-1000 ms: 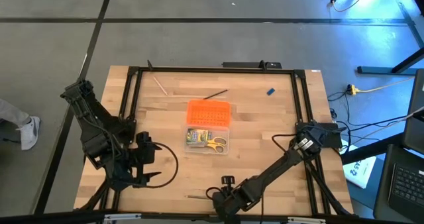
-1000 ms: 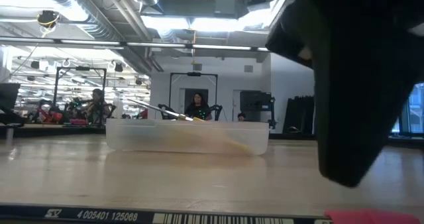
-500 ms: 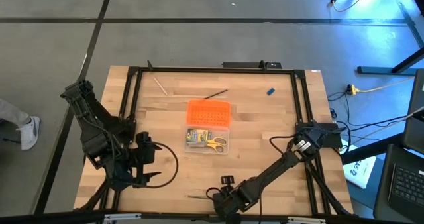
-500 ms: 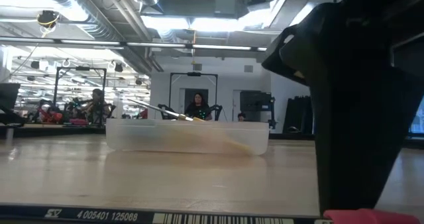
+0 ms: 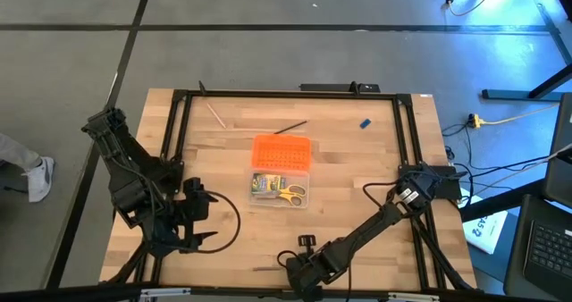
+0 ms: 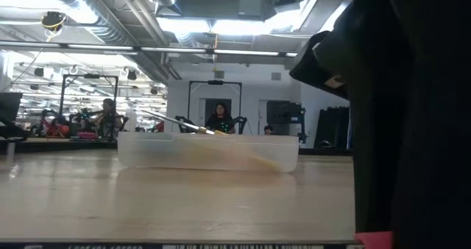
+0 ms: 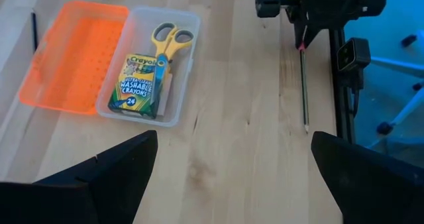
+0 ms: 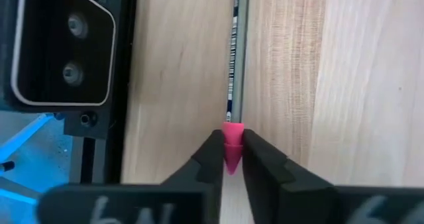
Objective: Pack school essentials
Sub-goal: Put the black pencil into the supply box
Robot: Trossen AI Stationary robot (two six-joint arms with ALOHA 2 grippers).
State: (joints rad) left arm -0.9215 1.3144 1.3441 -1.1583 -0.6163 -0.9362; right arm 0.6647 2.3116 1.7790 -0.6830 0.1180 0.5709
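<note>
Both right gripper [image 8: 230, 159] fingers have dropped lower, clamped on the pencil's [image 8: 234, 65] pink end; left gripper [image 7: 232, 177] spread.

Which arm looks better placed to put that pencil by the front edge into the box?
The right. Its gripper is already pinching the pencil at its pink end, while the left gripper waits open, away from it.

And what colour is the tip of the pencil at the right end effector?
Pink: the pencil tip sits between the right end effector fingers, clearest in the right wrist view.
</note>
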